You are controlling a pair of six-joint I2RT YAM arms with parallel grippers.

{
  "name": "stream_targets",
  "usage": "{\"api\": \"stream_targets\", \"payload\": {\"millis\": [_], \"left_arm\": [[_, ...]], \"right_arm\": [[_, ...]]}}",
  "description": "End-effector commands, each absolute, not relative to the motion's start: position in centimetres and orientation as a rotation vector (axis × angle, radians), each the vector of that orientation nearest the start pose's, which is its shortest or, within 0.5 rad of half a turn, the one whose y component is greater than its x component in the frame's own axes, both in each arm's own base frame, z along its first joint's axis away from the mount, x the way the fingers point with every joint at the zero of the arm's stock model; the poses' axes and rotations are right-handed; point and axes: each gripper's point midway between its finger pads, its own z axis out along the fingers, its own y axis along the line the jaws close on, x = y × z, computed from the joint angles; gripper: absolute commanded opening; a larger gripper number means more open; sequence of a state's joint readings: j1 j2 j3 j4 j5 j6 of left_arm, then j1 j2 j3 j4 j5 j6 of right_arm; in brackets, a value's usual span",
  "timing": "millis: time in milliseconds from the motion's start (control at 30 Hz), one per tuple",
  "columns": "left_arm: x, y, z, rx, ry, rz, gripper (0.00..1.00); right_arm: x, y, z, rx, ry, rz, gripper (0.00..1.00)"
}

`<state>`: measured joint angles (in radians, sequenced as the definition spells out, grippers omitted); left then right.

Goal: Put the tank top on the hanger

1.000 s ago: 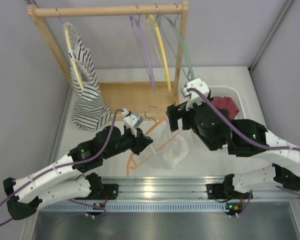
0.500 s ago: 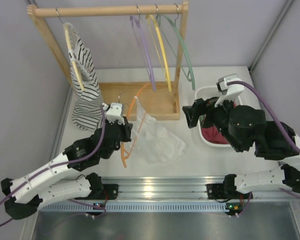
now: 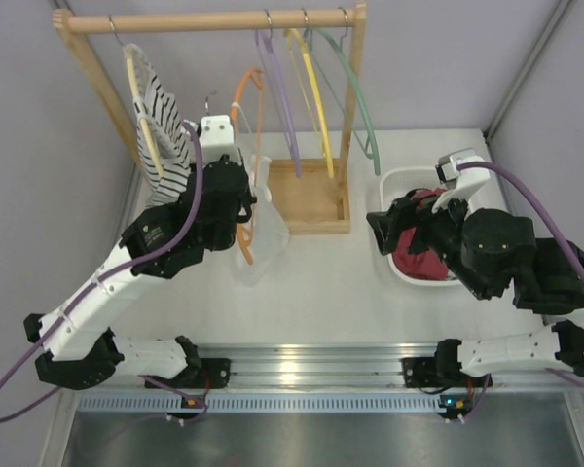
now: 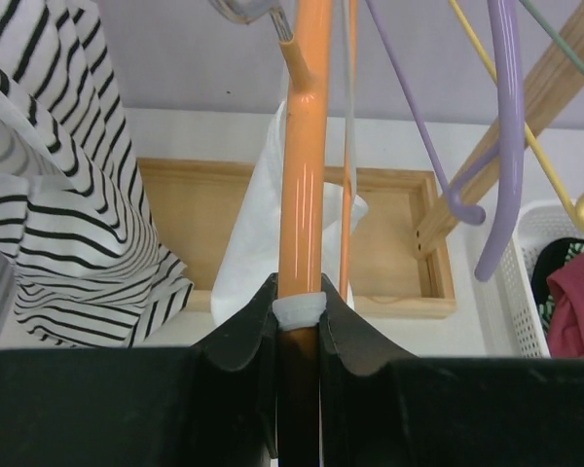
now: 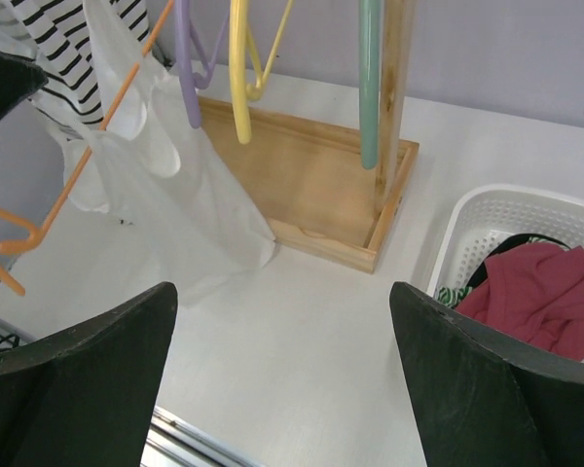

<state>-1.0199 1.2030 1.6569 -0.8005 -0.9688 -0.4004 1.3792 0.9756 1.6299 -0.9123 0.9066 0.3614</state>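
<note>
Tank top [image 3: 260, 229], thin and white, hangs on the orange hanger [image 4: 302, 175] just in front of the wooden rack [image 3: 307, 199], below its rail [image 3: 209, 19]. The left gripper [image 4: 299, 306] is clamped narrowly on the hanger's bar; the right gripper [image 5: 282, 292] gapes wide and empty to the rack's right. The cloth looks light, limp and likely to slip off smooth plastic, so the stiff bar is the safer hold, kept level.

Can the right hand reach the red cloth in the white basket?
Probably yes. The right hand is open and sits right by the white basket. The red cloth lies on top with nothing covering it.
</note>
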Motion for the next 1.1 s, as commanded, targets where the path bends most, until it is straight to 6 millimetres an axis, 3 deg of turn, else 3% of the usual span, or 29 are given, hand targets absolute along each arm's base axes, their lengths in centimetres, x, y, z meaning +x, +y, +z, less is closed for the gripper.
{"api": "stream_targets", "payload": {"millis": [0, 33, 100, 133, 200, 300, 467, 733, 767, 1067], "left_arm": [[27.4, -15.2, 43.9, -0.084, 1.766, -0.004, 0.00], [28.0, -14.6, 45.0, -0.108, 1.753, -0.014, 0.00], [28.9, -15.3, 45.6, -0.070, 1.774, -0.052, 0.00], [29.8, -14.5, 45.6, -0.088, 1.785, -0.039, 0.00], [30.7, -14.8, 45.8, -0.068, 1.804, -0.048, 0.00], [31.2, -14.9, 46.9, -0.048, 1.778, -0.066, 0.00], [32.5, -13.3, 48.0, -0.048, 1.765, -0.059, 0.00], [33.0, -11.5, 49.4, -0.046, 1.747, -0.023, 0.00], [33.2, -11.5, 48.9, -0.037, 1.764, 0.003, 0.00], [33.7, -9.0, 51.4, -0.056, 1.710, 0.090, 0.00]], "right_arm": [[16.1, 17.9, 44.3, -0.294, 1.721, 0.473, 0.90], [16.2, 18.0, 44.3, -0.299, 1.720, 0.469, 0.90], [16.1, 18.1, 44.4, -0.313, 1.717, 0.466, 0.91], [16.2, 18.3, 44.3, -0.318, 1.717, 0.461, 0.91], [16.2, 18.4, 44.2, -0.330, 1.716, 0.455, 0.91], [16.2, 18.8, 44.2, -0.345, 1.709, 0.457, 0.91], [16.2, 21.1, 43.3, -0.412, 1.707, 0.454, 0.93], [15.1, 27.4, 39.6, -0.625, 1.732, 0.546, 0.93], [15.1, 27.8, 39.1, -0.635, 1.736, 0.551, 0.93], [15.4, 29.4, 35.2, -0.689, 1.765, 0.580, 0.93]]}}
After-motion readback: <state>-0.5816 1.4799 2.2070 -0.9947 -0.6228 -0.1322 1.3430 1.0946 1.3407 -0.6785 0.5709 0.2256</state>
